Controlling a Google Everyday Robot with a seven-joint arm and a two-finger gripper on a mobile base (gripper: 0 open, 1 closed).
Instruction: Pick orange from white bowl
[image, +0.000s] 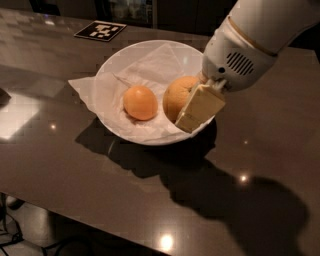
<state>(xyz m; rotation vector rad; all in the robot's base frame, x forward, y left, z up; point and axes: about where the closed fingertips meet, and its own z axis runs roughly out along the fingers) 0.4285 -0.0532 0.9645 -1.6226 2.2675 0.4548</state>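
White bowl (107, 80) lift: hold end effector (197, 107) clenched on the orange (177, 97) at the bowl's arm-side edge, raise slowly and straight up past the rim, avoid snagging the crumpled paper lining (150, 65) or nudging the smaller, deeper-orange fruit (140, 102) just beside it.

Above white bowl (146, 45), right side: orange (176, 97), hand (192, 107) clasping it.
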